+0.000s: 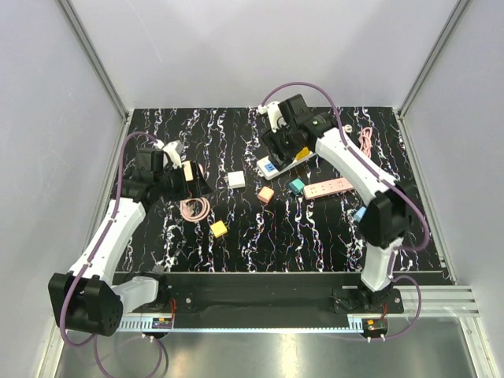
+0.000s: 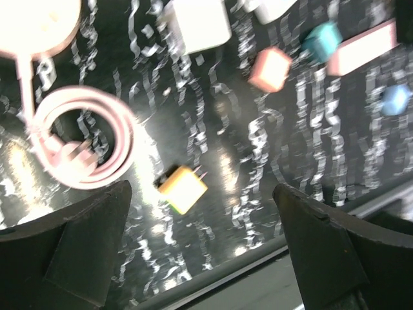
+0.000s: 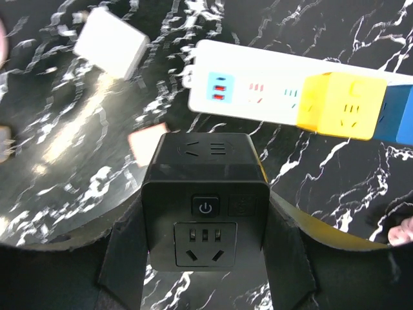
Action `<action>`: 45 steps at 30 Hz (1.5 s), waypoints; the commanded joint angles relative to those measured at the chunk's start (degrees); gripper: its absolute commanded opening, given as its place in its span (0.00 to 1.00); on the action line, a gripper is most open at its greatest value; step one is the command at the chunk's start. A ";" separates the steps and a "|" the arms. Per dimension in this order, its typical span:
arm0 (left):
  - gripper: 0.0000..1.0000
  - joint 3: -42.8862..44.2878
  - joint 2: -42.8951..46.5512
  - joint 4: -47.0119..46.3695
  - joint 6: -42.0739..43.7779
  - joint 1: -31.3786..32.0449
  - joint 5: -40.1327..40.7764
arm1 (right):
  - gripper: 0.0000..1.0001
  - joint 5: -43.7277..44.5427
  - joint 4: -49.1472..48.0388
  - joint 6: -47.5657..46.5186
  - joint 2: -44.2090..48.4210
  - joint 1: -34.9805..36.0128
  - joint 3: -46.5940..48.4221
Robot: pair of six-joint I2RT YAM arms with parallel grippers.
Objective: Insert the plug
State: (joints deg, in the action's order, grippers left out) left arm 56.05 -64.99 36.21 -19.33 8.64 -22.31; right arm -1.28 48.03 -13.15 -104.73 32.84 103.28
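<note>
Evidently the carry-and-align step is in hand. The right tool (image 3: pixel 206 210) is clamped on a black cube adapter (image 3: pixel 205 161), its switch and socket face turned toward the wrist camera and its pins hidden. The white power strip (image 3: pixel 258 84) lies on the desk (image 3: pixel 310 168) just ahead of and below that tool, apart from the adapter. The next move likely calls for squaring the adapter over a free outlet and pressing it straight down.

No bin or tray shows. The white strip is the nearer receiver: a yellow cube (image 3: pixel 339 106) and a blue cube (image 3: pixel 400 116) fill its end to the tool's right, and the outlets nearer the tool look free.

The left tool (image 2: pixel 201 190) gapes wide, holding nothing, with a yellow plug (image 2: pixel 182 188) on the desk beneath it and a pink cable (image 2: pixel 84 148) coiled to its left.
</note>
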 commanded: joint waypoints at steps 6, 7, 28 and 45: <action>0.99 -4.55 3.56 -2.11 5.53 0.50 4.91 | 0.00 -7.51 6.89 -2.23 -16.81 -6.21 21.57; 0.99 -4.37 3.47 -2.19 5.62 0.58 4.64 | 0.00 -7.86 7.86 -2.49 -18.65 -6.47 23.70; 0.99 -4.55 2.32 -1.58 6.32 1.55 5.43 | 0.00 -13.05 13.23 -3.11 -33.26 -9.99 34.88; 0.99 -4.64 2.94 -1.58 6.41 1.64 5.34 | 0.00 -10.50 10.68 -2.76 -34.67 -10.08 36.28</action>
State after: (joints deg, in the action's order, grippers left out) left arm 50.96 -62.70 36.38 -13.74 10.09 -17.50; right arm -12.56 60.71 -15.86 -138.87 22.85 136.20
